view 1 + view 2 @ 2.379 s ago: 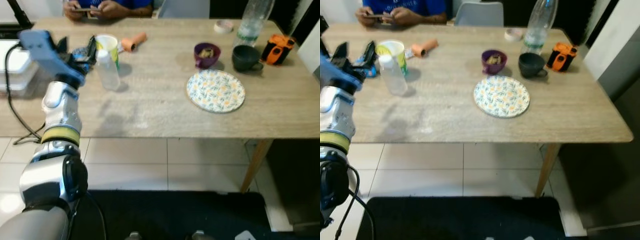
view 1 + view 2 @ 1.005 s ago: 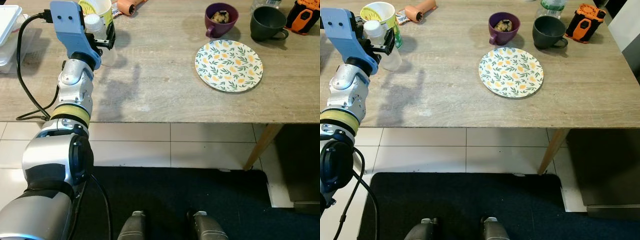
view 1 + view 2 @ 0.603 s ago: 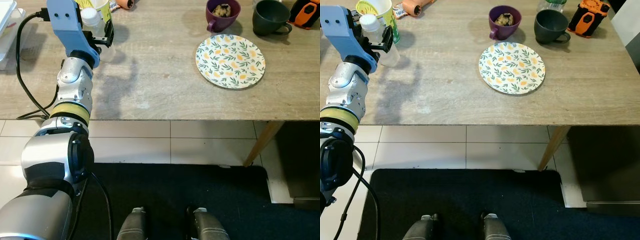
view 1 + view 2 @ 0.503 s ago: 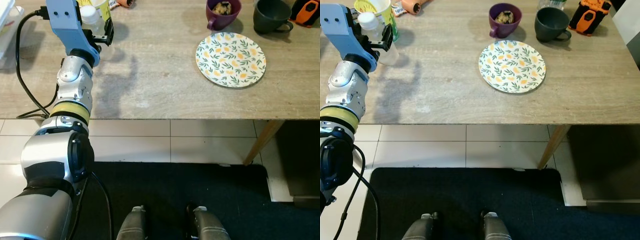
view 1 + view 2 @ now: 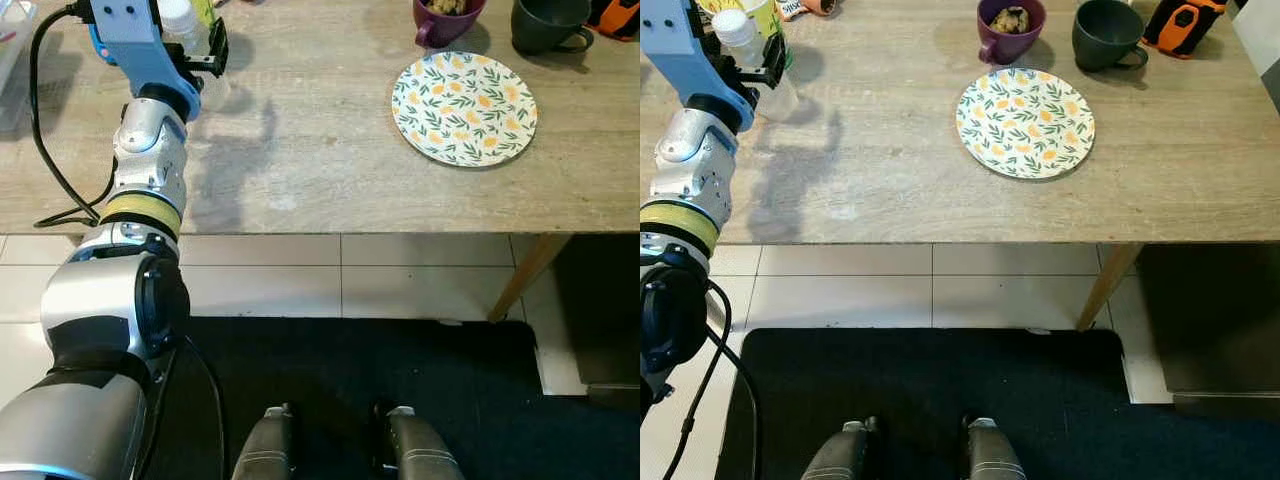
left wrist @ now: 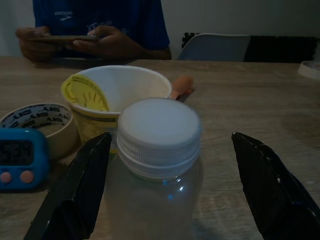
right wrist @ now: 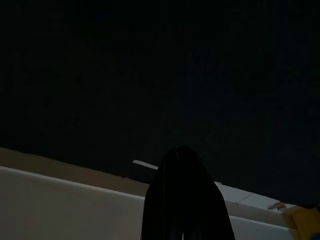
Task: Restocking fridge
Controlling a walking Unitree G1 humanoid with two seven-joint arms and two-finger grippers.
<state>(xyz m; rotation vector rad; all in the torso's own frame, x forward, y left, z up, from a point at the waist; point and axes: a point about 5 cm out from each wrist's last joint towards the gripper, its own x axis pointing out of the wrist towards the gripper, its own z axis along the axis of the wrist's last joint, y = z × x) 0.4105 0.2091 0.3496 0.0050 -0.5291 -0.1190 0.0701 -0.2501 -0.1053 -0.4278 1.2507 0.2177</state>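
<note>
While left hand [image 6: 167,195] gapes, bottle [image 6: 157,170] between fingers [image 6: 75,192]

On the tabletop [image 5: 330,170] stand one clear bottle [image 6: 156,175] with a white cap, one paper cup [image 6: 117,102], one roll of tape [image 6: 37,122] and one blue clock [image 6: 20,157], all by the far left corner. Toward the far right edge are one floral plate [image 5: 464,95], one purple cup [image 5: 1011,28] and one dark mug [image 5: 1109,33], plus one orange gadget [image 5: 1180,22]. One person [image 6: 97,25] sits at the far edge.
</note>
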